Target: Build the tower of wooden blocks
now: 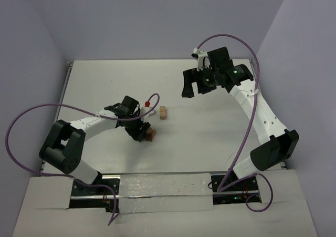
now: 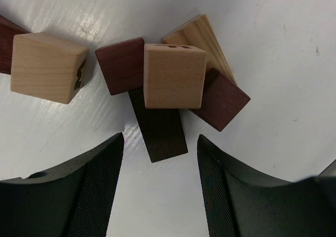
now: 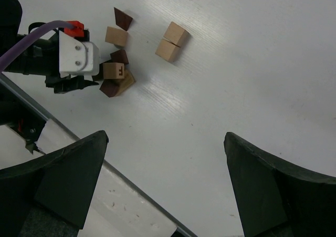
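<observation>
Several wood blocks lie in a loose heap (image 1: pixel 151 134) on the white table. In the left wrist view a tan cube (image 2: pixel 173 75) sits on top of brown blocks (image 2: pixel 223 101), a tan slab (image 2: pixel 202 37) and a dark plank (image 2: pixel 160 124). Another tan cube (image 2: pixel 47 66) lies apart to the left. My left gripper (image 2: pixel 160 142) (image 1: pixel 142 132) hangs open over the near end of the dark plank, gripping nothing. Two tan cubes (image 1: pixel 163 112) (image 3: pixel 172 41) touch each other farther back; I cannot tell if they are stacked. No tower shows. My right gripper (image 1: pixel 191 87) (image 3: pixel 166 137) is open and empty, high above the table.
The table's metal front rail (image 3: pixel 131 187) runs under the right gripper's view. Purple cables (image 1: pixel 16 126) loop beside both arms. Walls close in the table at the back and sides.
</observation>
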Tool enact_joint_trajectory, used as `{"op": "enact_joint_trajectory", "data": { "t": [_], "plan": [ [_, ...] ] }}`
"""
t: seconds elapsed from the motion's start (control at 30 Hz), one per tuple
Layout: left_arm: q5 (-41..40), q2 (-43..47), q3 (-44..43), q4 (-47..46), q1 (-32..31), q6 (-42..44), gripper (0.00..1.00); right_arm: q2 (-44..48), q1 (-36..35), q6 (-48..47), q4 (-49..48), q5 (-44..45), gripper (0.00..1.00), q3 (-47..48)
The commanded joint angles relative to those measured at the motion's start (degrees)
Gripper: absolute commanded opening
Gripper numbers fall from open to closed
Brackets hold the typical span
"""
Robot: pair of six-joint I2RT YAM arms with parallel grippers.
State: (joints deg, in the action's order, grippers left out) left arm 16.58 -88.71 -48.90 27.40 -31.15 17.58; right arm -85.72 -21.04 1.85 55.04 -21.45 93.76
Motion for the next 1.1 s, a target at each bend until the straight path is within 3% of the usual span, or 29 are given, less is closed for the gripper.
{"op": "enact_joint_trajectory", "data": {
  "t": [0.0, 0.2, 0.27, 0.53, 0.67, 0.73, 0.9, 1.0, 1.07],
  "plan": [
    [-0.4, -0.6, -2.0, -3.5, -1.8, -3.2, 0.64, 1.5, 0.3, 0.1, -1.7, 0.3, 1.00, -0.9],
    [-3.0, -1.5, -1.4, -4.9, -2.9, -5.0, 0.58, 1.0, 0.3, 0.3, -1.7, 0.4, 1.00, -0.7],
    [-3.7, -1.6, -0.9, -4.9, -2.9, -4.9, 0.50, 0.9, 0.3, 0.3, -1.7, 0.4, 1.00, -0.7],
    [-8.2, 2.5, 3.5, -4.6, -3.1, -5.3, 0.36, 0.6, 0.3, 0.5, -1.5, 0.4, 1.00, -0.1],
    [-10.8, 7.7, 4.3, -2.4, -3.0, -4.7, 0.24, 0.9, 0.3, 0.5, -1.3, 0.3, 1.00, 0.1],
    [-11.9, 11.4, 3.8, 0.1, -2.8, -3.8, 0.04, 1.2, 0.3, 0.5, -1.3, 0.3, 1.00, 0.1],
    [-13.3, 18.9, 0.1, 4.4, -1.8, -4.3, 0.00, 1.6, 0.3, 0.7, -1.3, 0.3, 1.00, -0.1],
    [-17.6, 22.3, -5.1, 3.2, -2.2, -14.4, 0.00, 1.6, 0.4, 0.8, -1.4, 0.5, 1.00, 0.0],
    [-26.0, 21.0, -9.7, 2.2, -2.6, -24.5, 0.00, 1.5, 0.3, 0.8, -1.4, 0.8, 1.00, 0.1]
  ]
}}
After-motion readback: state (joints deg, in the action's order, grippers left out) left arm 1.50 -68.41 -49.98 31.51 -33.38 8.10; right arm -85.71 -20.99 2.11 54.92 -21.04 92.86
